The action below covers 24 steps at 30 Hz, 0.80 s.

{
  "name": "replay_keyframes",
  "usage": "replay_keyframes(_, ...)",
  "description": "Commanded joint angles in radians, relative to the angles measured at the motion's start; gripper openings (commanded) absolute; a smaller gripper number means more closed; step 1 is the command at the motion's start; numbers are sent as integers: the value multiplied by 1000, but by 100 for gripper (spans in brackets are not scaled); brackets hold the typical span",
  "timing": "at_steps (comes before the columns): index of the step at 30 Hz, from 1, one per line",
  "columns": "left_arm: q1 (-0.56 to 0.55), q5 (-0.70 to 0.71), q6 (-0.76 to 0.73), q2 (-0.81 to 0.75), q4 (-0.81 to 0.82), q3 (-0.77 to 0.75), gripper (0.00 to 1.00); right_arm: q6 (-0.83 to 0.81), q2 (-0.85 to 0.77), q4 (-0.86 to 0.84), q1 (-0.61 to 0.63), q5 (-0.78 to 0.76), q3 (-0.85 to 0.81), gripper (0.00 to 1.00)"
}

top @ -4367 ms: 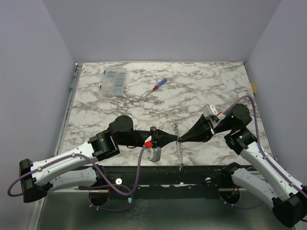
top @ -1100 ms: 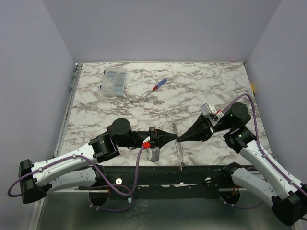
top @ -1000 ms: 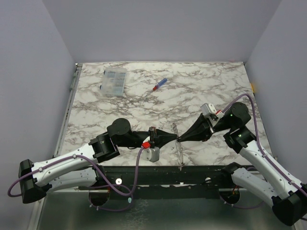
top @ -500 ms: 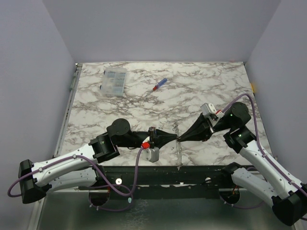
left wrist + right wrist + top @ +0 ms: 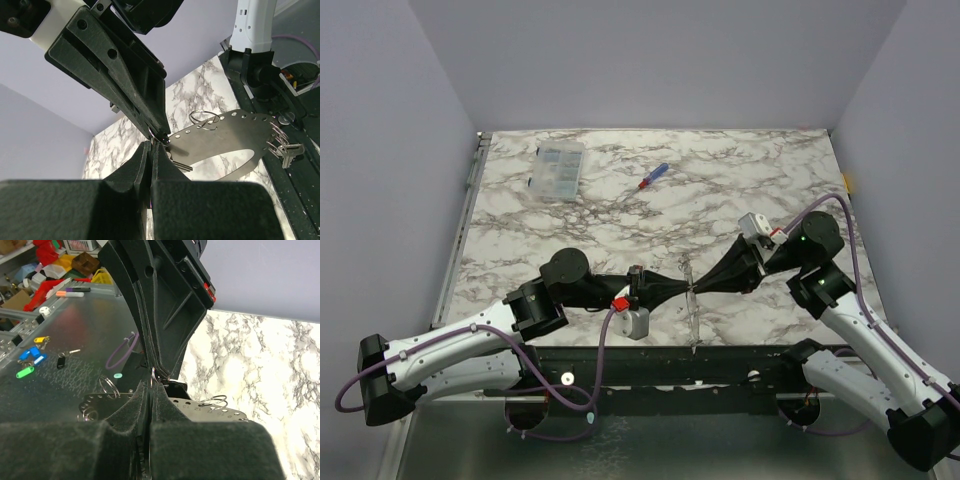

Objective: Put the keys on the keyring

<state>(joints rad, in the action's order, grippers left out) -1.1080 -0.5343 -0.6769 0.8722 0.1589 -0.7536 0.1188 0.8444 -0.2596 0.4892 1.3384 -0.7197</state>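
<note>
Left arm stretched low along the near edge of the white marble-patterned table [image 5: 750,180], right arm angled in to meet it, 2 black grippers nose to nose. Left gripper [image 5: 681,291] fingers pressed closed, right gripper [image 5: 700,289] fingers pressed closed too, tips meeting at a small wire ring [image 5: 161,136]. That ring sits partway along the keyring [image 5: 225,131], a thin pale grey metal arc punched with holes, hanging between the tips. A small silver key [image 5: 289,155] dangles at 1 end.

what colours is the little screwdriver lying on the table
Red and blue screwdriver; clearest in the top external view.
</note>
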Motion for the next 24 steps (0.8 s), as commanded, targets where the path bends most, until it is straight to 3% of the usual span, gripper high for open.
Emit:
replay_keyframes(1,-3,-47,14,-13,2,14,0,-11,4,12,-1,-34,-44,1)
replay_keyframes(24,-3,-33,0,-25,-2,34,0,26,17,15,-1,-19,-66,1)
